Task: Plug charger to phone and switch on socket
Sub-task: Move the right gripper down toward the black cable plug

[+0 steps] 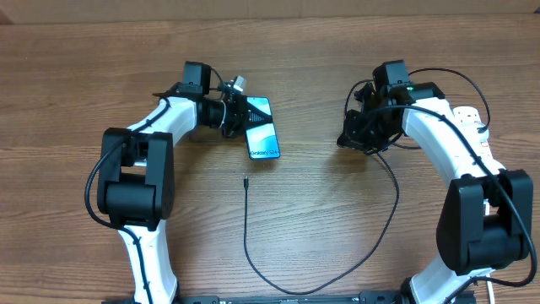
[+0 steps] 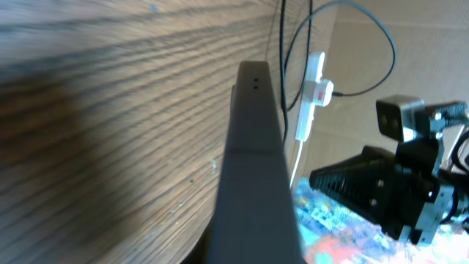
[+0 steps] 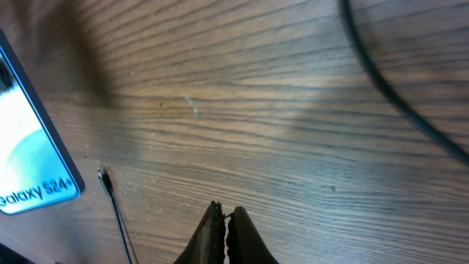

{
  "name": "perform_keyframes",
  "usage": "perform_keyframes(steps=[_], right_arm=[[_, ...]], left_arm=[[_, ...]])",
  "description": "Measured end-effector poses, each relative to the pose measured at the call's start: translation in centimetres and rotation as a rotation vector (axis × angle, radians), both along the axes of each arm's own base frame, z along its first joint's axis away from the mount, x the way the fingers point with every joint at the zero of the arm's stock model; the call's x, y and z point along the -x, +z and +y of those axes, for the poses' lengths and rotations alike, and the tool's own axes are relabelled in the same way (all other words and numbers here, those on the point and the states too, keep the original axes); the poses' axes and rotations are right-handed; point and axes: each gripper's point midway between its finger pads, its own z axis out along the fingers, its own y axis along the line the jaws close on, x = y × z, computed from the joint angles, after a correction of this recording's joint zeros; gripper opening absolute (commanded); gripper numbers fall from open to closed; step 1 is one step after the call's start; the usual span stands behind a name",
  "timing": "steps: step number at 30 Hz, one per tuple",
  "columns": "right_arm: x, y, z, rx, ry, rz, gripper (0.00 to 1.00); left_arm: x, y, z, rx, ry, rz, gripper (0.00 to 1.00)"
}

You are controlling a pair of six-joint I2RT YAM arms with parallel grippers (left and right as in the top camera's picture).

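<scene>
The phone (image 1: pixel 263 131) has a lit blue-teal screen, and my left gripper (image 1: pixel 240 113) is shut on its far end. In the left wrist view the phone (image 2: pixel 253 169) stands edge-on between the jaws, with the screen to the right. The charger (image 1: pixel 245 228) is a thin black cable. Its plug tip (image 1: pixel 245 180) lies on the table just below the phone, apart from it. My right gripper (image 1: pixel 354 137) is shut with nothing in it, low over the wood. In its wrist view the fingertips (image 3: pixel 223 214) are right of the plug tip (image 3: pixel 103 177). The white socket (image 1: pixel 469 117) is partly hidden behind the right arm.
The charger cable loops to the front edge and back up beside my right gripper (image 3: pixel 396 95). The left wrist view shows the socket (image 2: pixel 314 92) with a red switch and its white cord. A cardboard wall stands behind the table.
</scene>
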Motion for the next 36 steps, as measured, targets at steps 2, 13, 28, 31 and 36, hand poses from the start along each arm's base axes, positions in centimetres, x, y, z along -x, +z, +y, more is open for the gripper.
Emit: perform_keyframes(steps=[2,13,28,31,36], right_arm=[[0.3,0.0,0.8,0.0,0.022,0.0,0.04],[3.0,0.0,7.8,-0.004,0.205,-0.022,0.04],[11.5,-1.5,21.0,-0.042,0.416,-0.004,0.04],[13.5,-2.5,22.4,-0.026,0.429,0.035,0.04],[15.7,-4.3,23.7,0.001,0.447,0.084,0.04]], left_arm=[[-0.3,-0.1,0.8,-0.005,0.019,0.004,0.04],[-1.5,-0.4,5.3,-0.014,0.123,0.043,0.04],[-1.3,0.5,5.9,0.05,0.112,0.037,0.04],[-1.4,0.5,6.0,0.05,0.114,0.037,0.04],[-1.5,0.6,6.5,0.054,0.126,0.041,0.04]])
